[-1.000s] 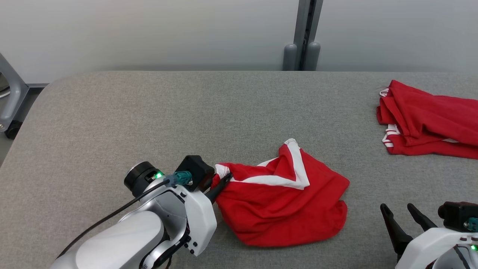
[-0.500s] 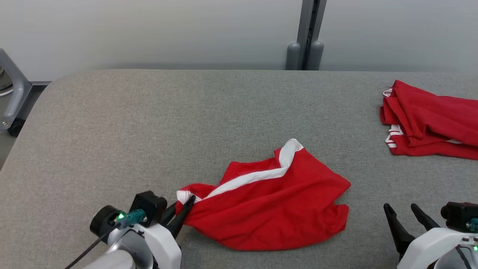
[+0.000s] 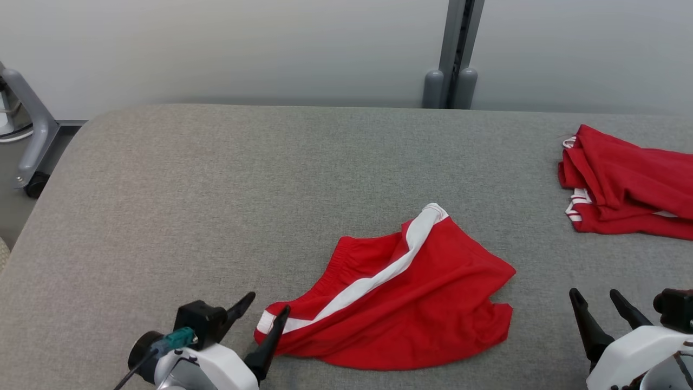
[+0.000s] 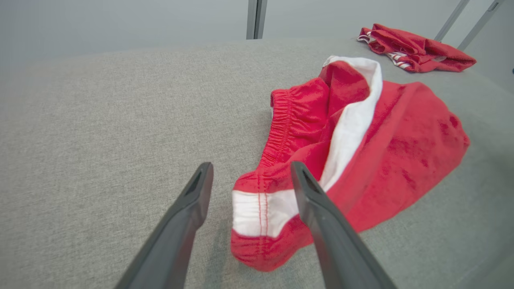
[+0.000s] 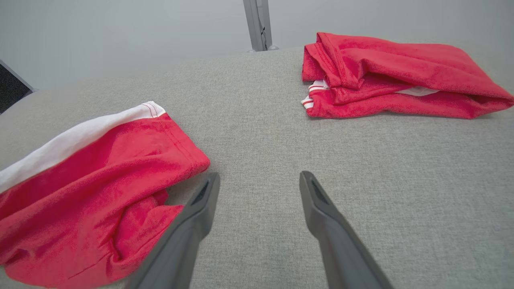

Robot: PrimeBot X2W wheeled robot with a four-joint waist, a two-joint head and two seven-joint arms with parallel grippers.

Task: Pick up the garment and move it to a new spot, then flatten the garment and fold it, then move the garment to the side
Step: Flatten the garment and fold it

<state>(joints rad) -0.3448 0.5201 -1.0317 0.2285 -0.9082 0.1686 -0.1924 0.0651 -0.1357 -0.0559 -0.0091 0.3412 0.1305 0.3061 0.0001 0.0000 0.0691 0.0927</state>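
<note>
Red shorts with a white side stripe point(image 3: 411, 303) lie crumpled on the grey table near its front edge. They also show in the left wrist view point(image 4: 361, 152) and the right wrist view point(image 5: 92, 192). My left gripper point(image 3: 266, 310) stands open at the shorts' left corner, with the white waistband end point(image 4: 261, 208) lying just below and between its fingers, not held. Off to the shorts' right, my right gripper point(image 3: 595, 298) is open over bare table, nothing between its fingers point(image 5: 321, 208).
A second red garment point(image 3: 628, 184) lies folded at the table's back right, also in the right wrist view point(image 5: 393, 76). A grey post point(image 3: 455, 54) rises behind the table. A wheeled frame point(image 3: 27, 146) stands off the left edge.
My left gripper pulled the shorts' corner toward the front left, stretching them out, then opened and let go. The camera shifted slightly.
</note>
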